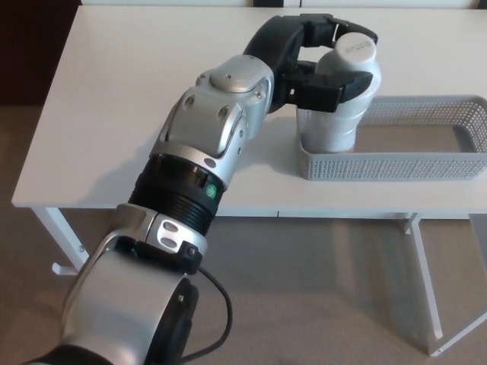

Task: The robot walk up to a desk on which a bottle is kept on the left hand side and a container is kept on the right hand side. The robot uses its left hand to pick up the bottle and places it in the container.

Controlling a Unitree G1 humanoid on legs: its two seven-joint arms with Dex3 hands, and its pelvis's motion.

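A white bottle (341,103) with a round cap stands upright in the left end of a grey perforated container (396,162) on the white desk (114,99). My left hand (319,57) wraps the bottle's upper part, black fingers opening around it in front and behind. The bottle's base sits down inside the container, hidden by its front wall. My silver left arm stretches diagonally from the bottom left up to the bottle. My right hand does not show.
The container's right part holds nothing visible. White desk legs (426,289) and a crossbar stand below the desk's front edge over a beige carpet. A dark area lies at the far left beyond the desk.
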